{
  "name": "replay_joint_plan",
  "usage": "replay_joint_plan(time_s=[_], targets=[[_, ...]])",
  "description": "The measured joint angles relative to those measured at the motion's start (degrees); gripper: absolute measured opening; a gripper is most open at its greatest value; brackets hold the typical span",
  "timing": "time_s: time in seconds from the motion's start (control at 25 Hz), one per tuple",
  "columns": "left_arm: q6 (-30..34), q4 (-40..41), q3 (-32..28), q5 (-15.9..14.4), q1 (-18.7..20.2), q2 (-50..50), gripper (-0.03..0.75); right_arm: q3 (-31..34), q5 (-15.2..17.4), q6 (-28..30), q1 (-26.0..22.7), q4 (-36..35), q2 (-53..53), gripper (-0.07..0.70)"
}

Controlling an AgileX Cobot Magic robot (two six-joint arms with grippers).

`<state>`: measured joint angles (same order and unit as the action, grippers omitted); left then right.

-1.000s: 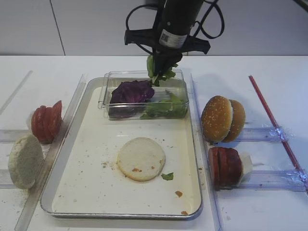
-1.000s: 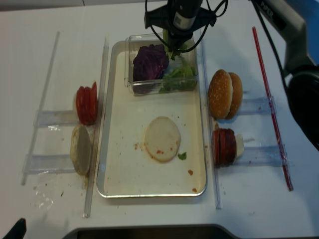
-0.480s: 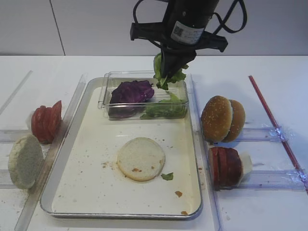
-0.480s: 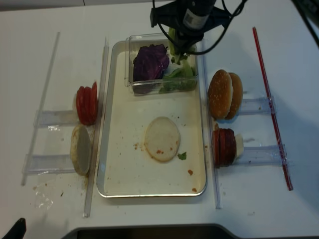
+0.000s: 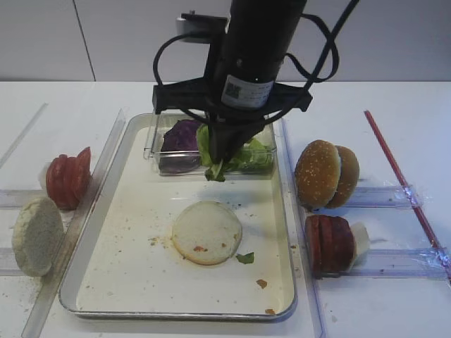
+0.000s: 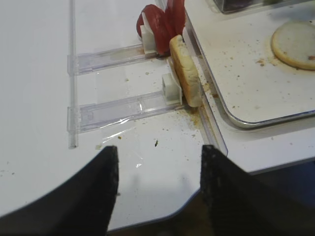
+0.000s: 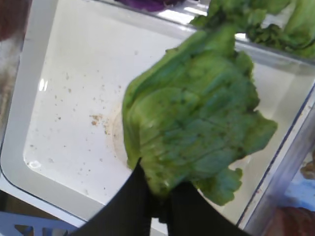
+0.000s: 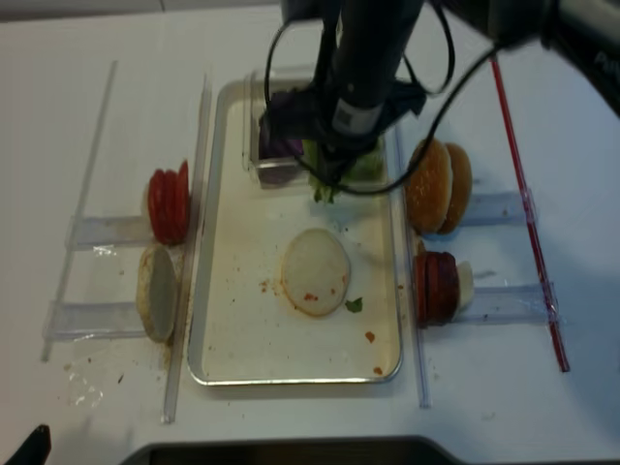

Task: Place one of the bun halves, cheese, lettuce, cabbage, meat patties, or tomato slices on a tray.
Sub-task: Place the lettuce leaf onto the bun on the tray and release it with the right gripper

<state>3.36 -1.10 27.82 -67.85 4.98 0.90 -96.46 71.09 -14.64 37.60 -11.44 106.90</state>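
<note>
Lettuce (image 5: 213,156) hangs pinched in the closed right gripper (image 5: 220,163) above the tray (image 5: 99,232), between the clear plastic box (image 5: 158,151) of purple and green leaves and a pale bun half (image 5: 206,232) lying flat on the tray floor. A square coded label (image 5: 244,91) on the black wrist cannot be read. The left gripper (image 6: 157,184), away at the table edge at the front left, stands open and empty
</note>
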Motion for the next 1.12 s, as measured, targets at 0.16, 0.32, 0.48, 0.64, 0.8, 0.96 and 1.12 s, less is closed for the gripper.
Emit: replay_joint_plan(time_s=[0.16, 0.32, 0.48, 0.64, 0.8, 0.96, 1.12], targets=[[0.0, 0.0, 0.0, 0.0, 0.0, 0.0, 0.358, 2.0, -0.1, -0.2, 2.6, 0.6, 0.0, 0.087], [0.0, 0.0, 0.0, 0.0, 0.0, 0.0, 0.358, 3.6, -0.1, -0.3, 4.4, 0.7, 0.0, 0.086], [0.0, 0.0, 0.0, 0.0, 0.0, 0.0, 0.358, 4.6, -0.2, -0.3, 4.8, 0.7, 0.0, 0.085], [0.0, 0.0, 0.0, 0.0, 0.0, 0.0, 0.358, 4.6, -0.3, -0.3, 4.8, 0.6, 1.5, 0.085], [0.0, 0.0, 0.0, 0.0, 0.0, 0.0, 0.358, 4.6, -0.4, -0.3, 4.8, 0.1, 3.8, 0.085], [0.0, 0.0, 0.0, 0.0, 0.0, 0.0, 0.358, 4.6, -0.5, -0.3, 4.9, -0.8, 5.4, 0.085], [0.0, 0.0, 0.0, 0.0, 0.0, 0.0, 0.358, 4.6, -0.8, -0.3, 5.2, -1.4, 7.1, 0.085]])
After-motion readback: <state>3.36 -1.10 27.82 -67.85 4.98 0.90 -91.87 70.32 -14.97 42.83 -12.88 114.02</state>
